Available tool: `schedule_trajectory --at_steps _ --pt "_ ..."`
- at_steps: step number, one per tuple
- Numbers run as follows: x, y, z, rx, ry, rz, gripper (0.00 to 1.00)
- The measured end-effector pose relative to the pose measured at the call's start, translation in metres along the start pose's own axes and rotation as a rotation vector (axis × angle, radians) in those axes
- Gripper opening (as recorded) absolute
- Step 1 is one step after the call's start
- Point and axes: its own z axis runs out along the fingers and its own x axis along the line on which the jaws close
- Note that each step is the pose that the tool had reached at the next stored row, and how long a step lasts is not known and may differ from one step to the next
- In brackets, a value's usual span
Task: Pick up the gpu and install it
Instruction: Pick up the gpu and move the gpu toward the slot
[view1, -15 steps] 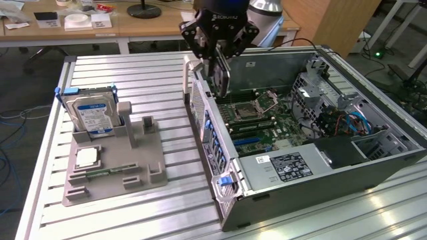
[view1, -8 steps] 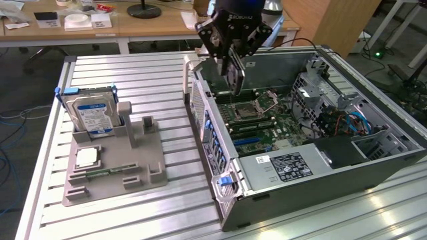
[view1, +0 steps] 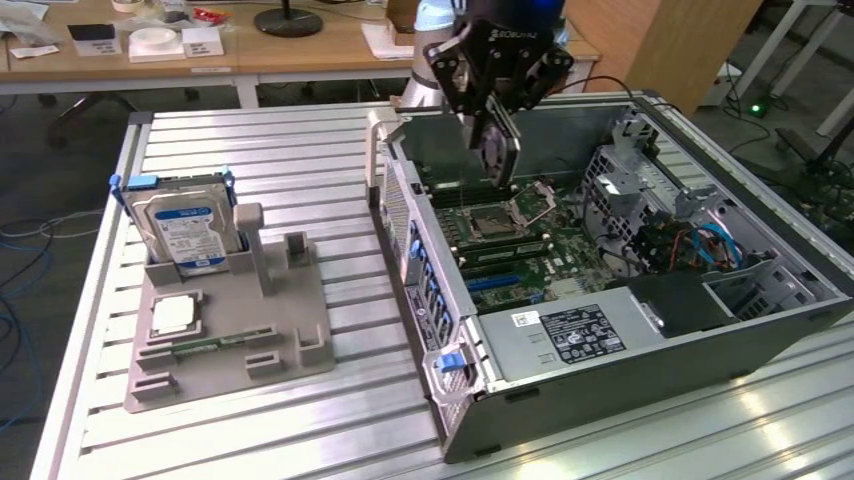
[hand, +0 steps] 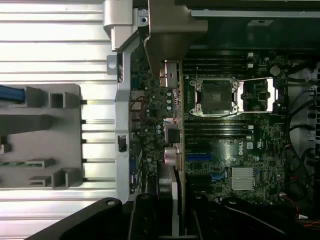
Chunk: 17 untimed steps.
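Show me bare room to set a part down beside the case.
Free: ribbed metal table beyond the grey plastic fixture tray, and the strip between tray and open grey computer case. Crowded: inside the case, where the claw holds the thin dark gpu card.

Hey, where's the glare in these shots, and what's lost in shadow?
Exterior view: glare streaks the ribbed silver metal table; the thin dark gpu card in the black gripper looks nearly black. Wrist view: that table blows out white, while the grey computer case is dim inside.

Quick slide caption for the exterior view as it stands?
Gripper holds the gpu edge-on over the open case; hard drive stands in the grey holder.
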Motion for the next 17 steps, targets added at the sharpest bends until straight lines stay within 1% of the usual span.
schedule_trajectory --at_steps 4,8,17 --pt "-0.015 0.0003 0.0002 0.0 0.0 0.0 0.28" --pt "-0.032 0.0008 0.0003 0.0001 0.0003 0.0 0.28" --pt "-0.073 0.0018 0.0007 0.0001 0.004 0.0 0.28"
